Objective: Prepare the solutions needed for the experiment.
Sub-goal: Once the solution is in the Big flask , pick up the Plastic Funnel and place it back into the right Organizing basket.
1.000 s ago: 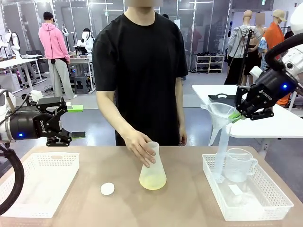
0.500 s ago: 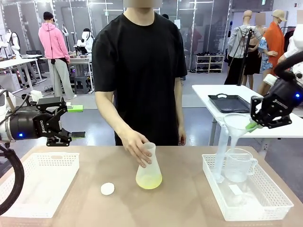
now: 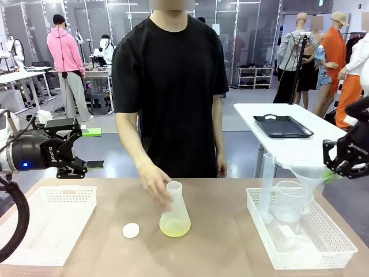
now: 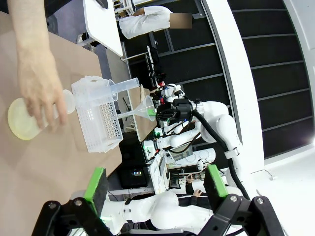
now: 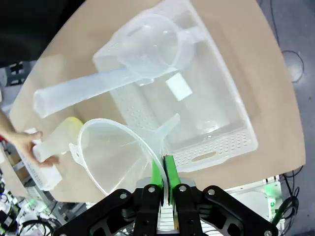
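Observation:
The solution (image 3: pixel 174 229) is a shallow pale yellow-green layer in the bottom of a frosted conical flask (image 3: pixel 174 208) at mid-table. A person's hand (image 3: pixel 154 180) holds the flask's neck. A small white cap (image 3: pixel 131 230) lies to its left. My right gripper (image 3: pixel 333 173) is shut on the rim of a clear funnel (image 3: pixel 308 176), held over the right basket (image 3: pixel 300 257). In the right wrist view the funnel (image 5: pixel 113 157) is pinched between the green pads (image 5: pixel 157 172). My left gripper (image 3: pixel 92 149) hovers open above the left basket (image 3: pixel 49 222), holding nothing.
The right basket holds a clear measuring cup (image 3: pixel 288 199), a tall graduated cylinder (image 3: pixel 266 184) and a small white slip (image 3: pixel 286 231). The person stands at the far edge. A white side table with a black tray (image 3: pixel 282 125) is behind on the right.
My right gripper has carried the funnel rightward and down, from above the cylinder to beside the measuring cup. The person has shifted the flask slightly left and set it upright.

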You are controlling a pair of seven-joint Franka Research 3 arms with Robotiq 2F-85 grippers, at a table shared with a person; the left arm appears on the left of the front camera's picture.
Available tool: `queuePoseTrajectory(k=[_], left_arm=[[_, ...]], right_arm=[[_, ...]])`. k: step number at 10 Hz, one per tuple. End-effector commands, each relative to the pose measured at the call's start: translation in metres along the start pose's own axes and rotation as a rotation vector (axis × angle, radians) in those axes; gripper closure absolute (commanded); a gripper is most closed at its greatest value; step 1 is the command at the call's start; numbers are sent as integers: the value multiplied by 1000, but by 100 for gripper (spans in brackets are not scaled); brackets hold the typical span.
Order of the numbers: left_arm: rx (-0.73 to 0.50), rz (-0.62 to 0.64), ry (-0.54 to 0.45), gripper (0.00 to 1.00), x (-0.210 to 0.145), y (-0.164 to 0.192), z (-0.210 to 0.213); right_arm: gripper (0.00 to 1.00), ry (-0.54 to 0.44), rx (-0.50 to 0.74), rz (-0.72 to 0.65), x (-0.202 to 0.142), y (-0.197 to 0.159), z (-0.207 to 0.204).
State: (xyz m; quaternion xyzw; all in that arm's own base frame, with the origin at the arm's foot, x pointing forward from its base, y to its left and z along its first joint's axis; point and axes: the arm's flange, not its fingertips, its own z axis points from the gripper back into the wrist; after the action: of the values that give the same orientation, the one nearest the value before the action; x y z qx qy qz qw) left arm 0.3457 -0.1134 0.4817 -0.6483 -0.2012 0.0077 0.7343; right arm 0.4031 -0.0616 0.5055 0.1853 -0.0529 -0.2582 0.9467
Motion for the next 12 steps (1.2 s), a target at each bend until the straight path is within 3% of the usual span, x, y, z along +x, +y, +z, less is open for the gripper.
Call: queuePoseTrajectory(k=[1,4,10,11,12], left_arm=[[-28,10,-12,0,-3,-1,-2],[-28,10,-12,0,-3,-1,-2],[-28,10,-12,0,-3,-1,-2],[-28,10,-12,0,-3,-1,-2],[-28,10,-12,0,-3,-1,-2]], right_arm=[[100,-12,-60,-98,1,-8,-18],[100,3,-120,-143,2,-19,-42],[100,-3,-220,-129,-2,-5,-70],[80,0,-212,-124,-3,-2,-73],[75,3,-205,-119,-2,2,-76]])
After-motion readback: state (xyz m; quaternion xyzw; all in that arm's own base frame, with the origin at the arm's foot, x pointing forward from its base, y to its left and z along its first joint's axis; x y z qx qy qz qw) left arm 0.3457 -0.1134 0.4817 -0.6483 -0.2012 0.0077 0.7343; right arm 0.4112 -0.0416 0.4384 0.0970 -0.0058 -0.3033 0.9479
